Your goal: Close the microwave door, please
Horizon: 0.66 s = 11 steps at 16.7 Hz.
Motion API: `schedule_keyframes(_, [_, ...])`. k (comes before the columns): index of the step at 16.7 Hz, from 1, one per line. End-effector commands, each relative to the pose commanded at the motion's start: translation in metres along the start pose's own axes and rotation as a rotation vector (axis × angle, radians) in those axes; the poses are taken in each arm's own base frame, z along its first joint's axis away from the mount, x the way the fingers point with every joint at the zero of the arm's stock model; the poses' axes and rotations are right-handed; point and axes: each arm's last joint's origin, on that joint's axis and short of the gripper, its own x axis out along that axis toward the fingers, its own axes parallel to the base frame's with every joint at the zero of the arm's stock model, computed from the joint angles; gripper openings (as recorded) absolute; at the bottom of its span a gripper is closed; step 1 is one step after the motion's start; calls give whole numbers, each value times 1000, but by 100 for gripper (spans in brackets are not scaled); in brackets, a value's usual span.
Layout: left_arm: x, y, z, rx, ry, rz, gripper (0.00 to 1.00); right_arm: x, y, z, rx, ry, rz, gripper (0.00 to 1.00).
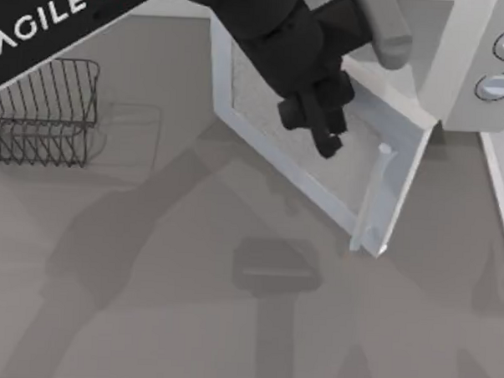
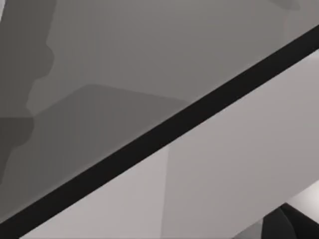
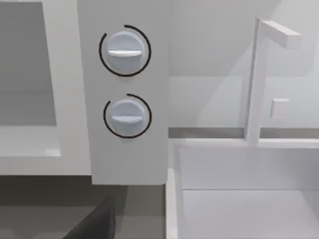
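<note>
Nearest, the microwave door stands swung open over the table, hinged to the microwave body at the left. Farther back, the left gripper hovers over its window; I cannot tell its finger state. Beyond, a wire basket sits at the left.

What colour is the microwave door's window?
Speckled grey, framed in white; the microwave door shows best in the top view, under the left gripper.

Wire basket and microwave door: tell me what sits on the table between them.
Nothing does. In the top view, the stretch of grey table between the wire basket and the open microwave door is bare, crossed by shadows.
</note>
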Motion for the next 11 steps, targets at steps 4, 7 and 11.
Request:
schedule_keyframes(4, [27, -8, 4, -9, 59, -80, 0, 0, 0, 0, 0, 0, 0, 100])
schedule_keyframes(7, [26, -5, 8, -18, 51, -62, 0, 0, 0, 0, 0, 0, 0, 100])
schedule_keyframes(11, [4, -1, 16, -1, -13, 20, 0, 0, 0, 0, 0, 0, 0, 100])
